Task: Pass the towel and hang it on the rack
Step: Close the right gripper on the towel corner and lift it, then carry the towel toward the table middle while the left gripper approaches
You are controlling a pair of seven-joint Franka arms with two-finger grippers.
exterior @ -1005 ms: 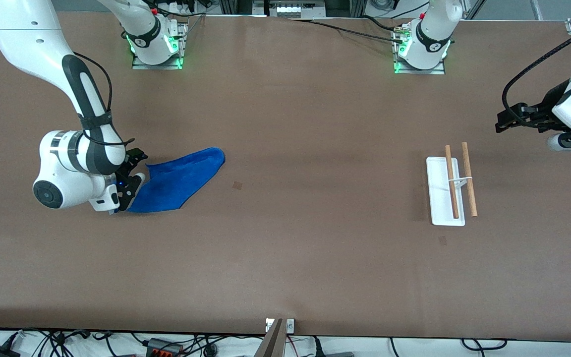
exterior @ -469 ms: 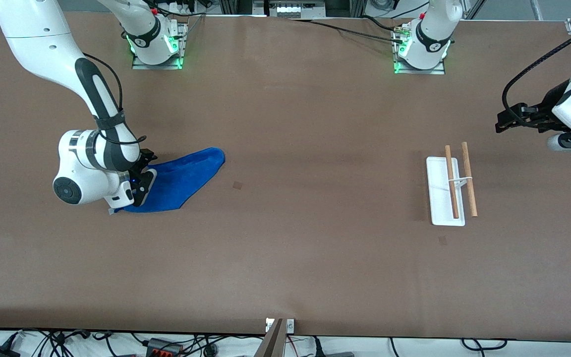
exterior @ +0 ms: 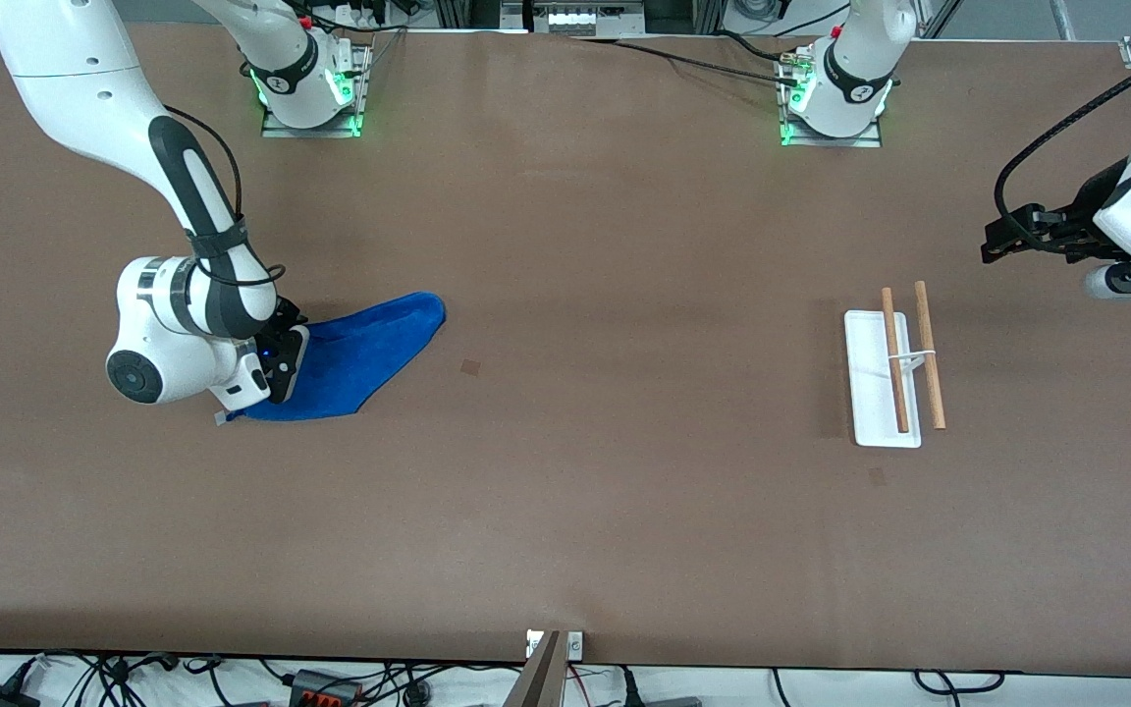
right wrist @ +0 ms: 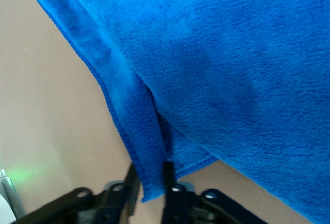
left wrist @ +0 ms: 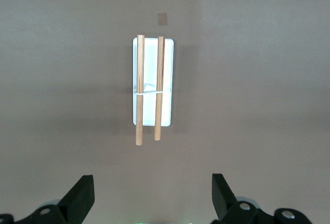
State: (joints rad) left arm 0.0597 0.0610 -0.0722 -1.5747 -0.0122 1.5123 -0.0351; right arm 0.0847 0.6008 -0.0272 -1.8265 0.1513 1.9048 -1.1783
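The blue towel (exterior: 361, 352) lies flat on the table toward the right arm's end. My right gripper (exterior: 281, 359) is down at the towel's edge nearest the right arm's end of the table. In the right wrist view its black fingers are closing on a raised fold of the towel (right wrist: 221, 69), the hem between them not yet pinched. The rack (exterior: 904, 365), two wooden rods over a white base (exterior: 868, 388), stands toward the left arm's end. My left gripper (exterior: 1002, 241) waits in the air past the rack, toward the table's end. It is open and empty (left wrist: 152, 203), with the rack (left wrist: 149, 87) ahead of it.
Two small dark marks sit on the brown table, one (exterior: 470, 366) beside the towel and one (exterior: 877, 476) nearer to the front camera than the rack. A metal clamp (exterior: 551, 653) sticks up at the table's near edge.
The right arm slid in over the towel's edge and its fingers are closing on a fold of the cloth. The left arm has not moved.
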